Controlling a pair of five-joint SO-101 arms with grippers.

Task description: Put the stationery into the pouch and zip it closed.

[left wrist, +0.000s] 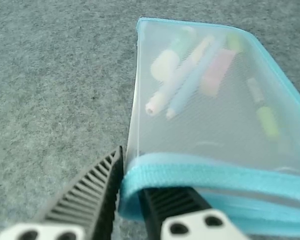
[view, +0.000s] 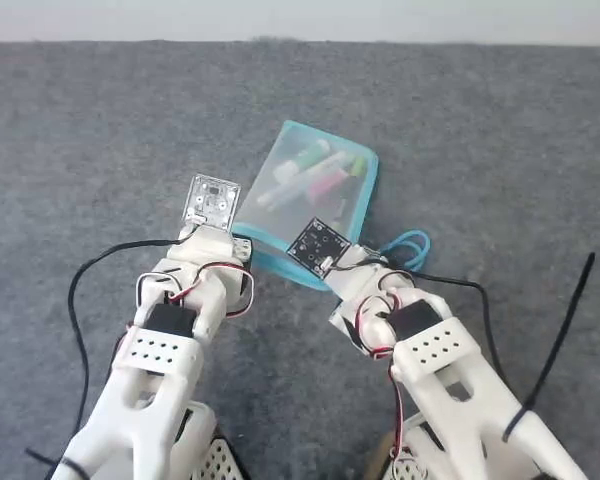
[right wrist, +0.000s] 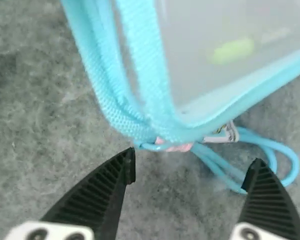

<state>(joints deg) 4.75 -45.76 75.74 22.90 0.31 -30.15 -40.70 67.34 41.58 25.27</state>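
**Pouch (view: 315, 195) pinched at one corner**

My left gripper (left wrist: 131, 175) is clenched on the pouch's blue zip edge. My right gripper (right wrist: 192, 157) gapes wide, with one finger on either side of the far end of the zip and the loop (right wrist: 270, 155) just beyond. Pens (left wrist: 190, 75) lie inside the pouch, which sits on the grey mat (view: 100, 130) ahead of both my arms.

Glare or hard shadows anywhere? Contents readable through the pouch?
High view: flat, even light, no glare on the pouch, no hard shadows on the grey carpet. Left wrist view: no hot spots; pens show muted through the translucent wall. Right wrist view: the open right hand casts no hard shadow.
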